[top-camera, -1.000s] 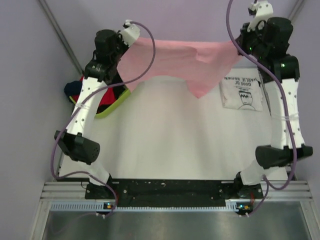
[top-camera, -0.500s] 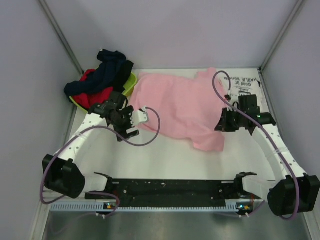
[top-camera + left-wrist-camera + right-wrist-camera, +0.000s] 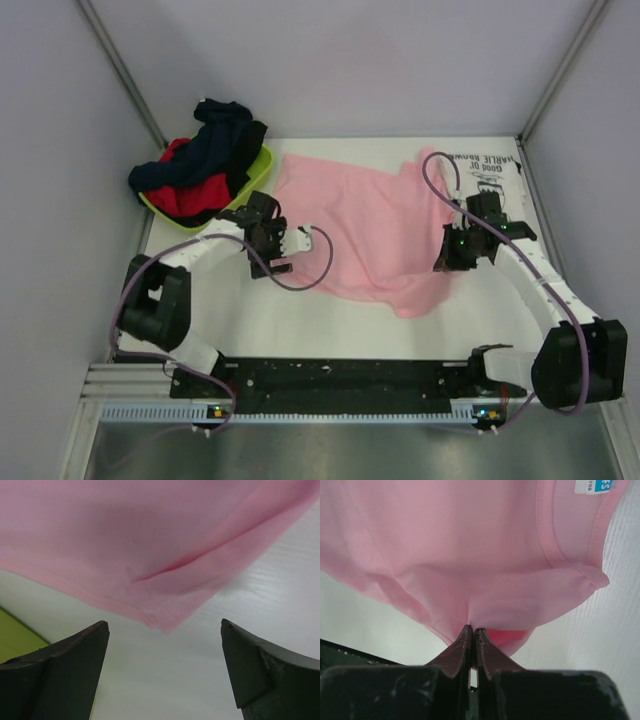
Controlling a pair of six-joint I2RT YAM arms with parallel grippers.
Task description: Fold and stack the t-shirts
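The light-pink t-shirt lies spread on the white table, its near right part bunched. My left gripper stands open just off the shirt's left hem. In the left wrist view the pink hem corner lies ahead of the wide-apart fingers, with nothing between them. My right gripper is shut on a pinch of the pink shirt at its right side, near the collar. The white t-shirt with black lettering lies folded at the back right, partly under the pink one.
A lime-green basket stands at the back left, heaped with dark blue and red clothes; its edge shows in the left wrist view. Grey walls close in on three sides. The black base rail runs along the near edge.
The pink shirt, held up between both grippers a second ago, has come down onto the table. My left gripper let go, opened and drew back. The right gripper keeps its pinch.
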